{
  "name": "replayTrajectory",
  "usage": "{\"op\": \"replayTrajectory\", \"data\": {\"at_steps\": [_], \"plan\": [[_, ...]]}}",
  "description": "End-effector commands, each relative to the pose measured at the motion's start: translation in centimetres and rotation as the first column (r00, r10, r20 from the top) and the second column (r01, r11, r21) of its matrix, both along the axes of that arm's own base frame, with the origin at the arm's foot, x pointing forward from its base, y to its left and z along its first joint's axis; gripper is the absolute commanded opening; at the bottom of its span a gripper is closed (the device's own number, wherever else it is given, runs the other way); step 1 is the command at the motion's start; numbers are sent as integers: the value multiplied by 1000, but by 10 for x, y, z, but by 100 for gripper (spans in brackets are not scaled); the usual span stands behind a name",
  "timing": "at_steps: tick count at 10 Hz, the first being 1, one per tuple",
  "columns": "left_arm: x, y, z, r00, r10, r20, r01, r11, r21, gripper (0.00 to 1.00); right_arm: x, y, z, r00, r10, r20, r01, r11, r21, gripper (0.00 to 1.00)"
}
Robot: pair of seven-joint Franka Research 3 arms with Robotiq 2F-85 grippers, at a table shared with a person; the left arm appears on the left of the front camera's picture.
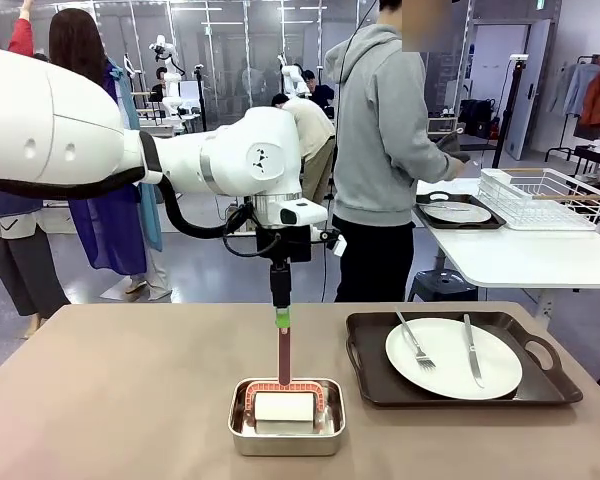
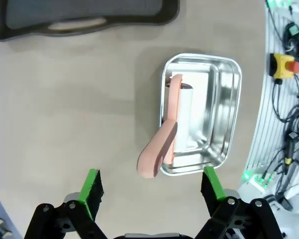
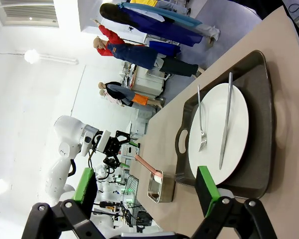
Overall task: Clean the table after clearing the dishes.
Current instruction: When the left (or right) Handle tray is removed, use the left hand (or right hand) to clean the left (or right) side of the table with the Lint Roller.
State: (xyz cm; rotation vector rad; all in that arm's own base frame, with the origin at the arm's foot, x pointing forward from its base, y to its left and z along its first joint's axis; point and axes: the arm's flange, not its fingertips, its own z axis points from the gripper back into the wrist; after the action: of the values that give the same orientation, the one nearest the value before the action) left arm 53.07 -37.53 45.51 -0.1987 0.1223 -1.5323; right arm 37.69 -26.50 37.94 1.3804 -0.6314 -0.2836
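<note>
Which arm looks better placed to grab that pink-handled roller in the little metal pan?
Left. Its open left gripper hangs directly over the roller's pink handle rising from the small steel pan. The open right gripper faces the dark brown tray holding the round white plate instead.

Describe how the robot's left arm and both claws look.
The left arm is glossy white with rounded, bulging segments, black seams at the joints and a small dark emblem on its wrist housing. A black cable loops beneath it to the black mount. The left claw and right claw are black linkage frames with bright green finger pads.
</note>
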Motion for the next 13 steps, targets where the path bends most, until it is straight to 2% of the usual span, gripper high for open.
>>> {"op": "replayTrajectory", "data": {"at_steps": [1,4,8,13], "plan": [[6,1,0,999,-16,-45,16,1000,-9,100,-2,1,4,1000,-5,9,5,1000,0,100],[0,5,-22,993,-28,-111,23,999,-39,100,-2,1,4,1000,-5,9,5,1000,0,100],[2,0,-35,981,-30,-190,25,999,-28,100,-2,1,4,1000,-5,9,5,1000,0,100],[1,-9,-43,979,-23,-203,19,1000,-22,100,-2,1,4,1000,-5,9,5,1000,0,100]]}}
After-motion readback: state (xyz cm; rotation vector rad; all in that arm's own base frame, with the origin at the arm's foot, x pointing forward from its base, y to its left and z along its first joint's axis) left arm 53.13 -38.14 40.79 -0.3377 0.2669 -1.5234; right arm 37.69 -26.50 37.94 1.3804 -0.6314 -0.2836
